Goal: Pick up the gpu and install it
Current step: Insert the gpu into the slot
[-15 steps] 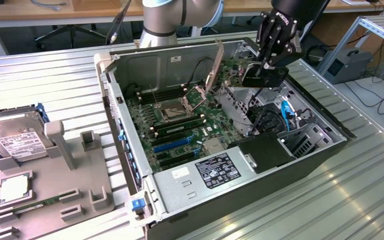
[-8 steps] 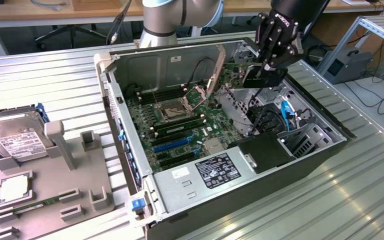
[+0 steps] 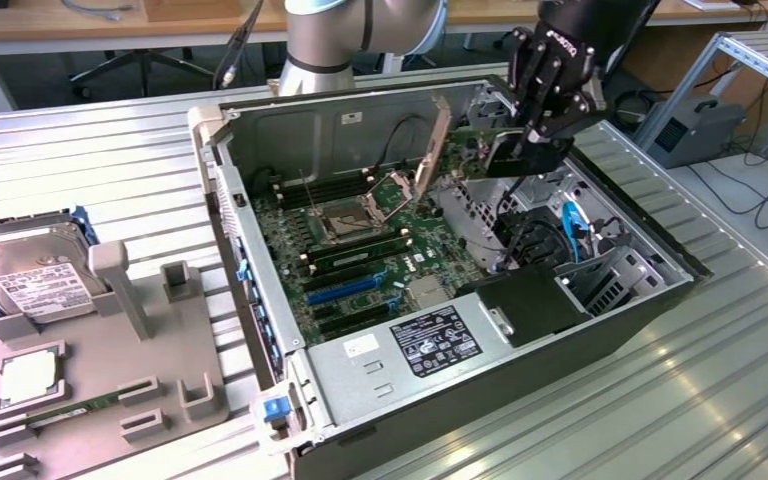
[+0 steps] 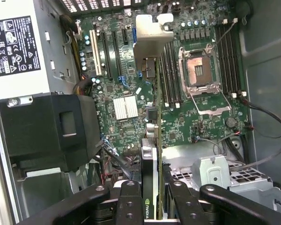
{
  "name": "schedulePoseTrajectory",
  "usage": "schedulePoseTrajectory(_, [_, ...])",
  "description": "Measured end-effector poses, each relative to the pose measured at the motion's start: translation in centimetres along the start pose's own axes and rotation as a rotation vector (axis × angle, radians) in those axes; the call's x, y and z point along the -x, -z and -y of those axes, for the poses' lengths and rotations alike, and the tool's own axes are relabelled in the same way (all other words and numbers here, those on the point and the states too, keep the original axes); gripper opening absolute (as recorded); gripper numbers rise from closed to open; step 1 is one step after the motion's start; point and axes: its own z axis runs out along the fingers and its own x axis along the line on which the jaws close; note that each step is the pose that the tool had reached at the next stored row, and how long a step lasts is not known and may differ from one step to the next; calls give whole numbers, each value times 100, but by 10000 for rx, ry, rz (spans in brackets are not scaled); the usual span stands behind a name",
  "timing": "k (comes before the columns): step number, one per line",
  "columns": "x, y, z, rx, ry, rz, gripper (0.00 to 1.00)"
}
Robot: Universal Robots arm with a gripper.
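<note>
My gripper (image 3: pixel 524 140) is shut on the gpu (image 3: pixel 471 150) and holds it on edge above the open computer case (image 3: pixel 651 250). In the wrist view the gpu (image 4: pixel 152 154) runs as a thin line away from the gripper (image 4: pixel 152 199), the fingers (image 4: pixel 131 201) pressing on both faces. Its tan end bracket (image 4: pixel 152 35) is at the far end, over the motherboard (image 4: pixel 126 131). The bracket (image 3: pixel 426 150) stands upright in the exterior view, above the board near the CPU socket (image 3: pixel 353 218). The expansion slots (image 4: pixel 114 51) lie off to one side of the card, which hangs clear of the board.
The power supply (image 3: pixel 418 345) with its label and a black shroud (image 3: pixel 531 300) fill the case's near end. A silver hard drive (image 3: pixel 31 275) and a grey fixture (image 3: pixel 104 380) with a memory stick (image 3: pixel 71 412) lie at the exterior view's left. Cables (image 4: pixel 267 126) run along the case wall.
</note>
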Motion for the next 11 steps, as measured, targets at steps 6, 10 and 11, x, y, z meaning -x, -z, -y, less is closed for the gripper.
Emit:
schedulePoseTrajectory(6, [-19, -16, -123, -8, 84, 0, 27])
schedulePoseTrajectory(10, [-35, -22, -231, -10, 114, 0, 27])
schedulePoseTrajectory(11, [-39, -23, -262, -10, 115, -1, 27])
